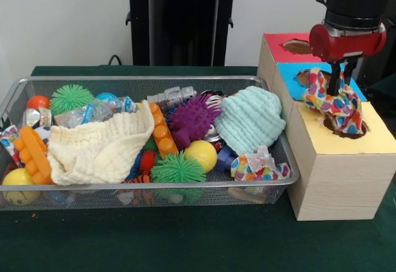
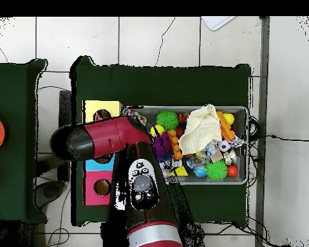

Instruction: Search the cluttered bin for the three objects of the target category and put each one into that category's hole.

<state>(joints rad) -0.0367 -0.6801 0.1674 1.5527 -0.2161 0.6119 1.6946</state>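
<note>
You are at the drop-off step: the hand [image 1: 337,80] hangs over the yellow section of the sorting box [image 1: 346,179], clamped on a patterned cloth [image 1: 337,106] whose lower end sits in the yellow hole [image 1: 346,130]. Next, you likely need to let go so it falls through. Then go back right to the bin [image 1: 12,99], where another patterned cloth [image 1: 257,165] lies at the far left corner, with a mint cloth [image 1: 250,120] and a cream cloth [image 1: 102,151] also inside.

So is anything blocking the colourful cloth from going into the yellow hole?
Nothing visible blocks it. The patterned cloth hangs from the gripper, and its lower end already dips into the hole in the yellow top of the wooden box.
</note>
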